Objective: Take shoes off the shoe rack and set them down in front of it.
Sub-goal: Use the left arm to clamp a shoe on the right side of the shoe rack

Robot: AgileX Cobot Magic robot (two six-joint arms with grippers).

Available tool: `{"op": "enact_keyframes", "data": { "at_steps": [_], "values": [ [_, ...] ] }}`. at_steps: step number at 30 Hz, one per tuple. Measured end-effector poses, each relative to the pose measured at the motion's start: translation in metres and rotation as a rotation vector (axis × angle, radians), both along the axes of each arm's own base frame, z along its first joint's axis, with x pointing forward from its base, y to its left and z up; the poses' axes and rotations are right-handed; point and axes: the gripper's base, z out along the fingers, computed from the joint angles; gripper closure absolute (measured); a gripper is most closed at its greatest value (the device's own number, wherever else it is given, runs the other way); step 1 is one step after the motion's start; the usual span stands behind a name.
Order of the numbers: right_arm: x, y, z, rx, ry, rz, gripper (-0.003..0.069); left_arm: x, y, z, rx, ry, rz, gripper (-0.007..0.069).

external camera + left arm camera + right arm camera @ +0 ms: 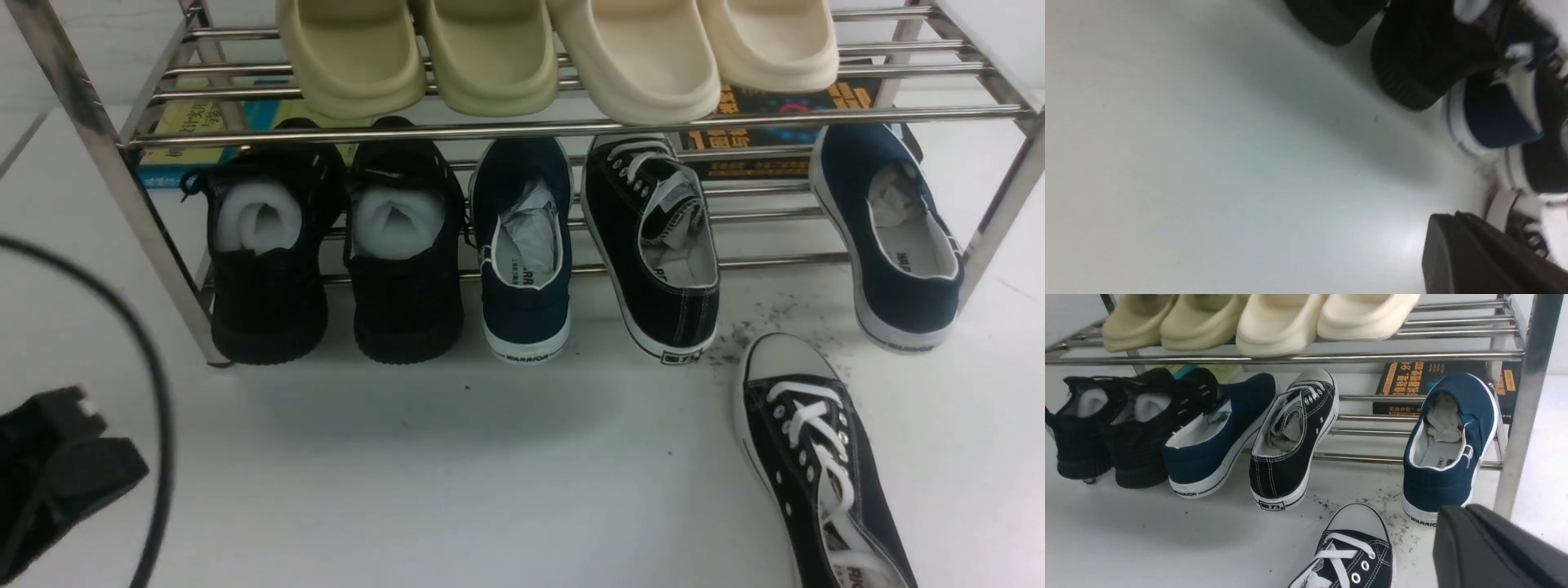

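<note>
One sneaker [820, 457] is down, its mate [653, 253] still racked well ahead of left gripper [82, 449] and right gripper [1478, 543], both closed and empty.

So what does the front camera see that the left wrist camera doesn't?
Only the front view: the cream slippers on the shoe rack's top shelf, books behind, and most of the black sneaker on the floor. Only the left wrist view: nothing new, just a blurry close-up of the left claw. Both: the all-black shoes and a navy slip-on's heel.
</note>
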Motion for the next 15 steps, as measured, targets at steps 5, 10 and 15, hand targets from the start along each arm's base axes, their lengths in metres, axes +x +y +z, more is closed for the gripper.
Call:
{"op": "enact_keyframes", "data": {
  "at_steps": [5,10,15],
  "values": [
    [0.003,0.001,0.000,-0.024,0.004,-0.007,0.0643,0.059,-0.004,-0.003,0.054,0.216,-0.162,0.0624],
    [0.005,0.000,0.001,-0.054,-0.017,-0.022,0.0641,0.094,-0.007,-0.019,0.040,0.336,-0.232,0.0622],
    [0.005,-0.001,0.001,-0.068,-0.029,-0.031,0.0639,0.095,-0.008,-0.018,0.028,0.334,-0.234,0.0613]
  ]
}}
